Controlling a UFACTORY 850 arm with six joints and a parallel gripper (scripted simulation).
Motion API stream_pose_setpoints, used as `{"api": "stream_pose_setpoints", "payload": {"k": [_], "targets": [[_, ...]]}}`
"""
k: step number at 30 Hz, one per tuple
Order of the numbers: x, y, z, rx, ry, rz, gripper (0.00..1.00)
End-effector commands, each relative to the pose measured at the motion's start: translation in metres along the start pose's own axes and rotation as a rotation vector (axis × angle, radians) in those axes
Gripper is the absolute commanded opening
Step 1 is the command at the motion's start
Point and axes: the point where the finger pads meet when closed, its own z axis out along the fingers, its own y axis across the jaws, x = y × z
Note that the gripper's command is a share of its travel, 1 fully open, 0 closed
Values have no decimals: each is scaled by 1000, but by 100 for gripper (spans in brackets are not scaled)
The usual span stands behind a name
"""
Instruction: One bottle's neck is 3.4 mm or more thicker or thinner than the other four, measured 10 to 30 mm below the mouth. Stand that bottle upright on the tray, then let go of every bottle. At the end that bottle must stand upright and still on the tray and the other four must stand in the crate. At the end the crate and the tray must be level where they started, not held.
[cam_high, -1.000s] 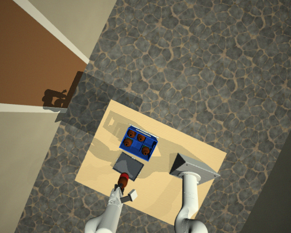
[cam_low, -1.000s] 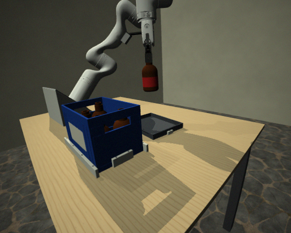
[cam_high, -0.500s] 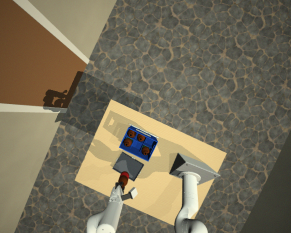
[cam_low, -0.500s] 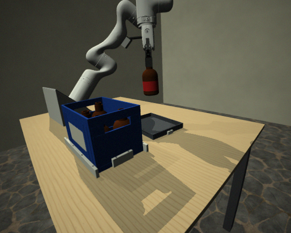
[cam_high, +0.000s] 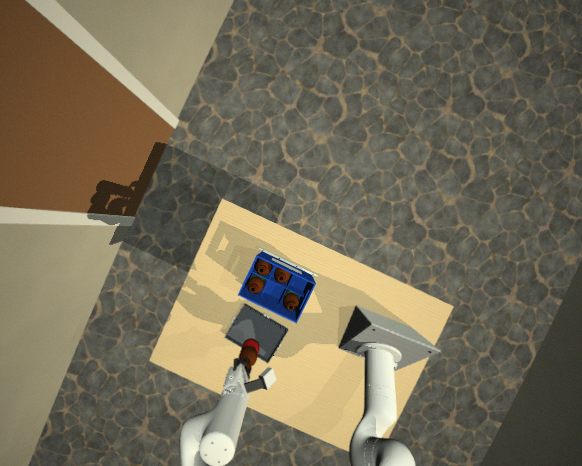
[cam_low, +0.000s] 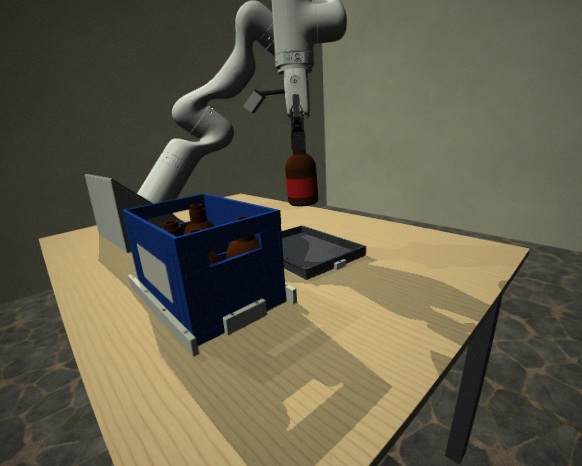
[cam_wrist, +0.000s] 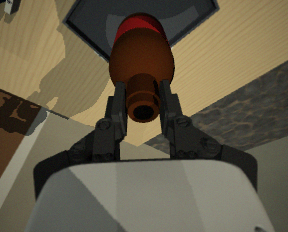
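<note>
My gripper is shut on the neck of a brown bottle with a red label. The bottle hangs upright, high above the near edge of the dark grey tray. The blue crate stands beside the tray on the wooden table. Several brown bottles stand in its cells.
Grey stop blocks hold the crate's base. A grey angled stand sits behind the crate at the arm's base. The table edge drops to a stone floor on the right.
</note>
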Motion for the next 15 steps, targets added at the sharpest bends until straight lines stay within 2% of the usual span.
{"api": "stream_pose_setpoints", "payload": {"k": [1, 15], "targets": [[-1, -1, 5, 2, -2, -1, 0], [-1, -1, 50, 2, -2, -1, 0]]}}
